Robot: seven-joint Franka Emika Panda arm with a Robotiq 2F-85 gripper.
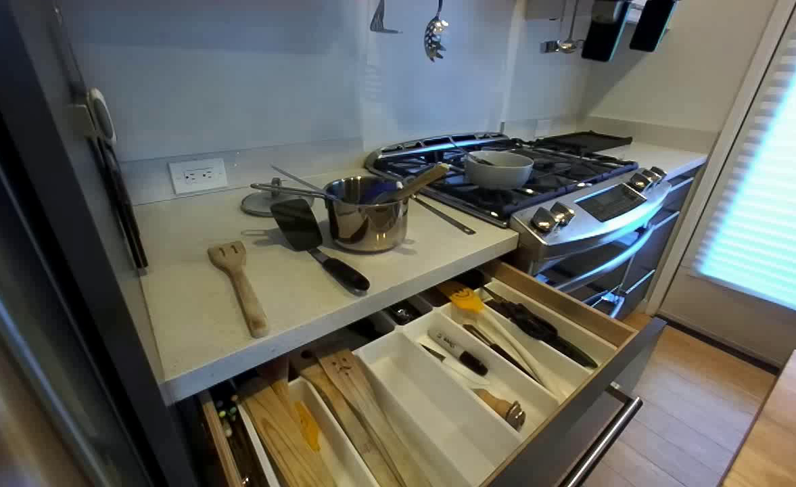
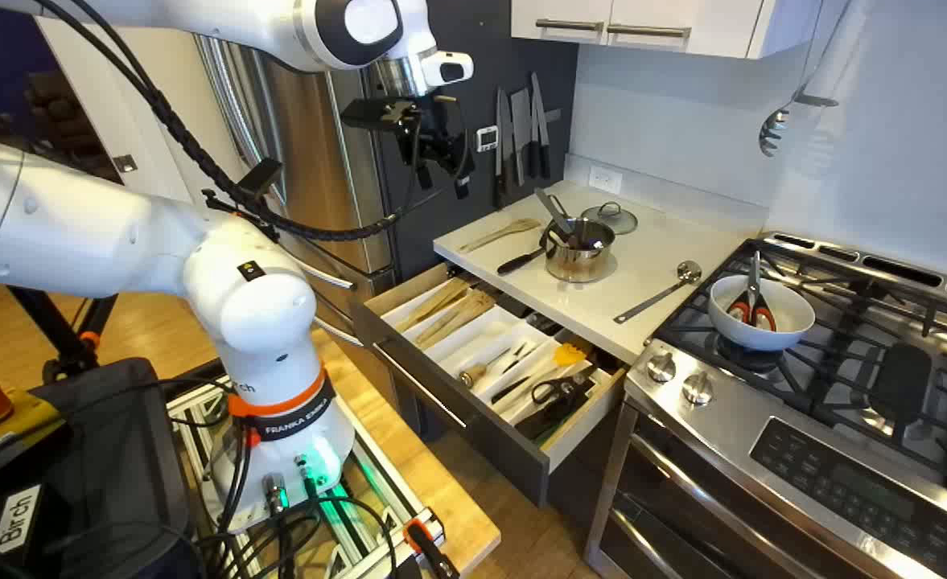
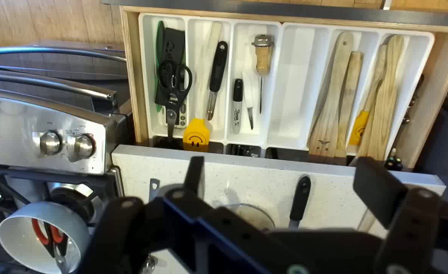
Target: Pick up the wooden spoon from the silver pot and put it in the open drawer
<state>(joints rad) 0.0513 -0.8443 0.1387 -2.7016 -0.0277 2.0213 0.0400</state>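
Observation:
The silver pot (image 1: 367, 226) stands on the counter and also shows in an exterior view (image 2: 576, 261). The wooden spoon's light-brown handle (image 1: 426, 180) leans out over the pot's rim on the stove side; its bowl end is inside the pot, hidden. In the wrist view only a curved edge of the pot (image 3: 252, 213) shows; the gripper hides the rest and the spoon. My gripper (image 3: 286, 179) is open with nothing between its fingers. In an exterior view the gripper (image 2: 443, 178) hangs in the air above the counter's fridge end. The drawer (image 2: 473, 434) is open, with a white divided tray (image 3: 210, 72).
A black spatula (image 1: 343, 272) leans beside the pot; a forked wooden spatula (image 1: 239, 284) lies farther along. Another utensil (image 2: 553, 211) sticks out of the pot. A glass lid (image 2: 611, 217) and slotted ladle (image 2: 658, 297) lie nearby. A bowl with scissors (image 2: 761, 315) stands on the stove.

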